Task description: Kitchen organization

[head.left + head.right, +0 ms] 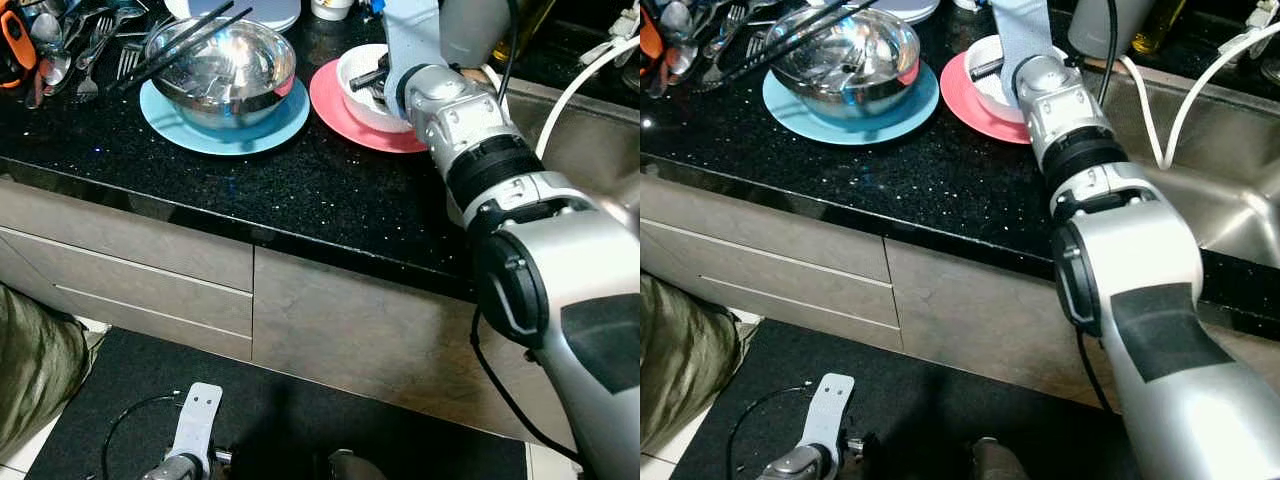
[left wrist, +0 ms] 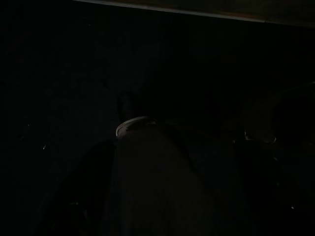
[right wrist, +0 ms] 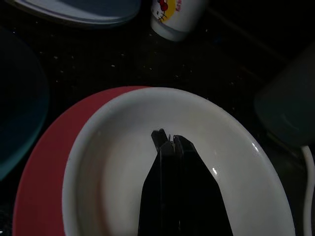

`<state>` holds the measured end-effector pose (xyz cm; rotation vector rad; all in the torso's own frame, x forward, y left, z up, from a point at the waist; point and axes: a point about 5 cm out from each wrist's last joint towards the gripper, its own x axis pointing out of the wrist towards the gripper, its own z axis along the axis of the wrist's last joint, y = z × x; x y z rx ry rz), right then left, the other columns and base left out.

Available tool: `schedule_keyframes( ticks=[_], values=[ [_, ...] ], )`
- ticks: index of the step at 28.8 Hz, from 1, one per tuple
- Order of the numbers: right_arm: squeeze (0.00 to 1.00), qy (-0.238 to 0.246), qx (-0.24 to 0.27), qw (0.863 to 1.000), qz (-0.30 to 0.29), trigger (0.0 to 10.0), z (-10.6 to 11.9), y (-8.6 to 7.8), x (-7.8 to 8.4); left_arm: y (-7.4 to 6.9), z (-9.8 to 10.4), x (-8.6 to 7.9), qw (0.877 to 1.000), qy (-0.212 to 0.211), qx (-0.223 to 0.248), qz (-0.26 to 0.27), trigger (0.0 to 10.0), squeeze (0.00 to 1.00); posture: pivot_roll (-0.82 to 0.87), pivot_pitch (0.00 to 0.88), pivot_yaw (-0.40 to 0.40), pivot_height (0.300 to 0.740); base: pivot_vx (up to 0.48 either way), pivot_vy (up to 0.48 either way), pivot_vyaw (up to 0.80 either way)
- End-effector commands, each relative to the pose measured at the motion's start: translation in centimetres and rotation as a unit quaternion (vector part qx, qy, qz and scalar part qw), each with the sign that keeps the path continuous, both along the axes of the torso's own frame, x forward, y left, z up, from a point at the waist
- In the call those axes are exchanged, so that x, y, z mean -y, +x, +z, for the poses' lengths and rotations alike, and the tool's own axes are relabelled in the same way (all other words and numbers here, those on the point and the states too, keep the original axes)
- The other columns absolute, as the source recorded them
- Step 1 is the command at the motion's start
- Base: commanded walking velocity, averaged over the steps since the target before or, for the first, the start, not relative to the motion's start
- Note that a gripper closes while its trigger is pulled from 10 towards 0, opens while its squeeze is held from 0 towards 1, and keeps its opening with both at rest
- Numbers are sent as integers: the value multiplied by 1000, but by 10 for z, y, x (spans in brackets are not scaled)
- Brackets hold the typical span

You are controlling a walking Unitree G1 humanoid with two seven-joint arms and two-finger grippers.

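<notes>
Black speckled surface (image 1: 300, 190) carries a crowd of unsorted dishes. White bowl (image 3: 147, 162) sits on a pink plate (image 1: 335, 100), near the sink (image 1: 1230, 190) at the robot's right. Steel bowl (image 1: 220, 70) sits on a blue plate (image 1: 170, 115), with black chopsticks (image 1: 180, 40) lying across its rim. Loose forks and spoons (image 1: 75, 50) are heaped at the far left of the surface. A cartoon-printed cup (image 3: 174, 17) stands beyond the white bowl.

Right gripper (image 3: 167, 140) is inside the white bowl, fingers pressed together with no gap between them, nothing seen held. Tips are over the bowl's floor; contact cannot be judged.

Left gripper (image 1: 195, 410) hangs idle low in front of the drawers (image 1: 150, 270), over a dark floor mat (image 1: 280, 400); whether its fingers are parted cannot be told, and its wrist view is too dark.

Judgement: the task looks early. Nothing appears stacked away or sorted; bowls are on their plates and cutlery is scattered. The white bowl is not in hand and not lifted. Most of the sorting remains.
</notes>
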<state>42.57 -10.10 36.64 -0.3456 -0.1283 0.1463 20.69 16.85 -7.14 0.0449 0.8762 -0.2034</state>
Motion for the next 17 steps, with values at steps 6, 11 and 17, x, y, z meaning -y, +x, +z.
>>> schedule_keyframes(
  ticks=[6, 11, 17],
  values=[
    [0, 76, 82, 992, 60, 10000, 39, -9, -10, -18, -11, 4, 999, -7, -37, 5, 10000, 0, 27, 255, -115, 740, 0, 0, 0],
    [47, 211, 125, 958, 149, 10000, 64, -18, 4, -18, -10, 5, 999, -7, -36, 5, 10000, 0, 29, 254, -115, 740, 0, 0, 0],
    [1000, 248, 121, 949, 155, 10000, 59, -17, 41, -16, -10, 5, 999, -8, -35, 5, 10000, 0, 28, 248, -105, 740, 0, 0, 0]
  ],
)
